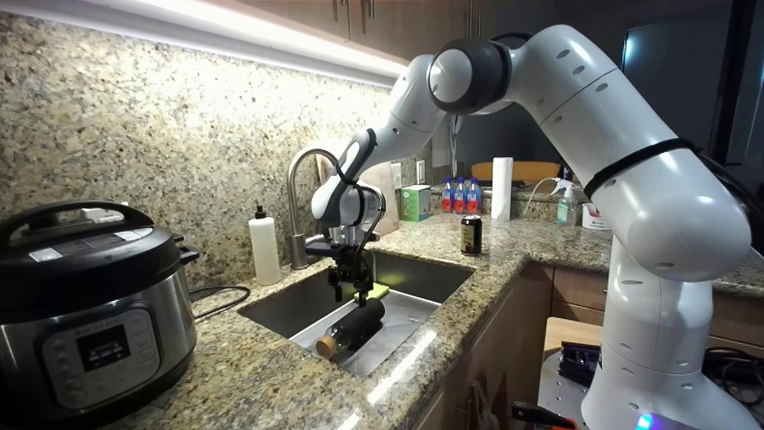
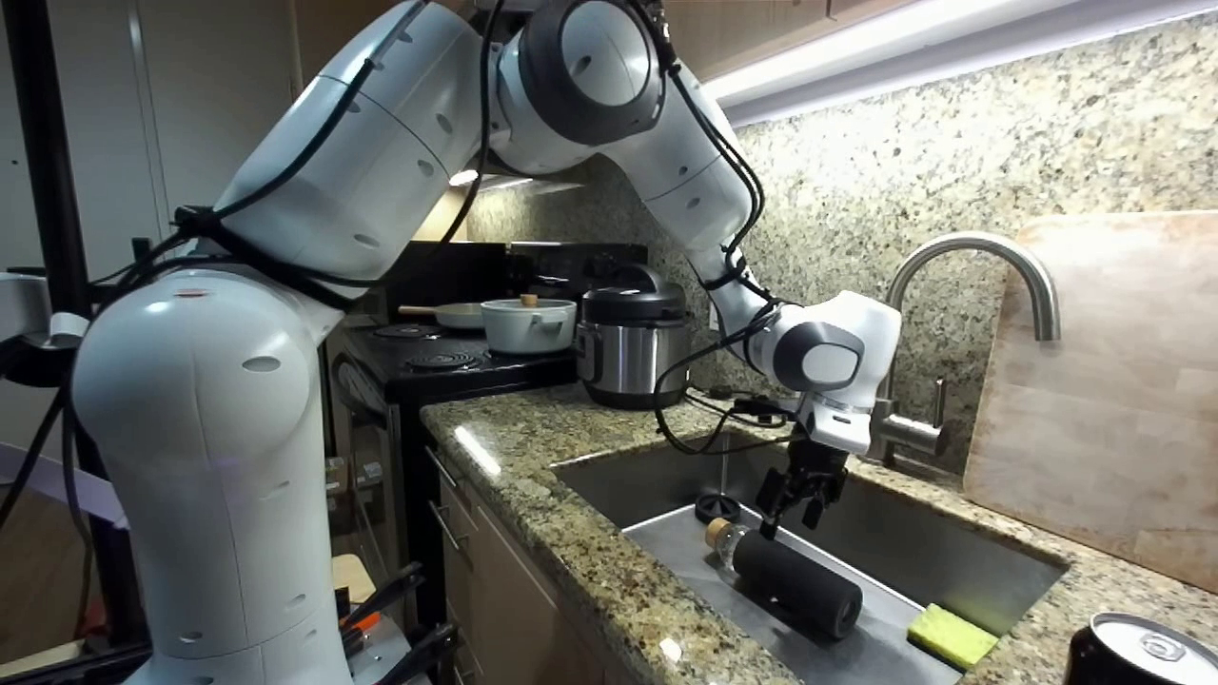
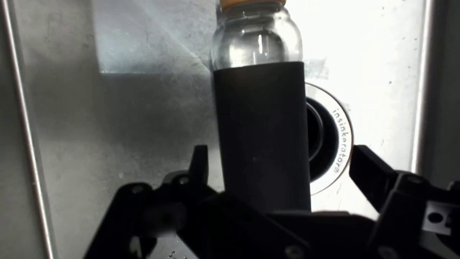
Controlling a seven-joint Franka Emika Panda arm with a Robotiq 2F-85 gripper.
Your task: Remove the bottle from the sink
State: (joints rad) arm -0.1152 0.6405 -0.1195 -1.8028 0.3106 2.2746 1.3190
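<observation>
Nearest in the wrist view, the gripper hangs empty and spread, apparently to straddle the bottle left and right. The bottle lies on its side in the sink.

Holds the white arm in a high arch, bent at the elbow, with the wrist angled down. Points the gripper downward with two fingers spread apart.

In my wrist view, the bottle hides part of the drain, my gripper covers the bottle's lower end, and the top edge crops the cap.
</observation>
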